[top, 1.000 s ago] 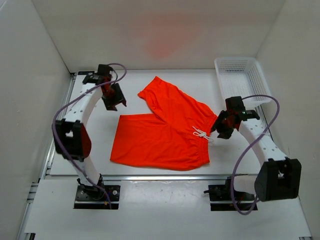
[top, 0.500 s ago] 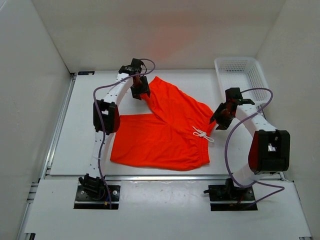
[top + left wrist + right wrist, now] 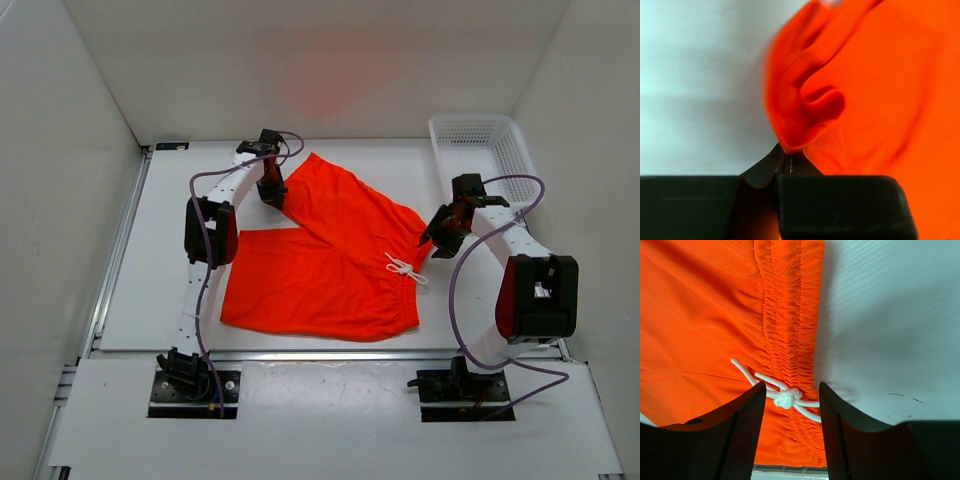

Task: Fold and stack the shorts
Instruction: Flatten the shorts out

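Pinching shut, my left pincer (image 3: pixel 782 159) had both fingers (image 3: pixel 840 205) together on the edge of the shorts (image 3: pixel 875 100). A puckered fold of orange cloth stood up right off the tips. Rest of that wrist view: orange to the right, bare white table (image 3: pixel 695 75) to the left, all a little blurred.

From above, that pincer sat at the far left rim of the far leg (image 3: pixel 340 205), near its hem corner. My left arm (image 3: pixel 210 235) reached over the table's left half, its dark elbow block beside the near leg (image 3: pixel 300 285).

On the other side, my right pincer (image 3: pixel 789 392) had its fingers apart, gripping nothing. It pointed down over the waistband (image 3: pixel 790 305), with the knot of the white drawstring (image 3: pixel 782 396) showing in the gap. Gathered elastic ran up the wrist view; bare table lay to its right. The fingertips hung clear above the cloth.

Shorts lay flat on the table, middle of the workspace. Waistband on the right, two wide legs fanned out to the left: one toward the far side, one nearer me, a narrow wedge of white table between them. Near leg smooth, hem straight. Drawstring ends trailed across the cloth just inside the waistband.

White mesh basket (image 3: pixel 478 160) stood in the far right corner, beyond my right arm (image 3: pixel 535 290), clear of the shorts.
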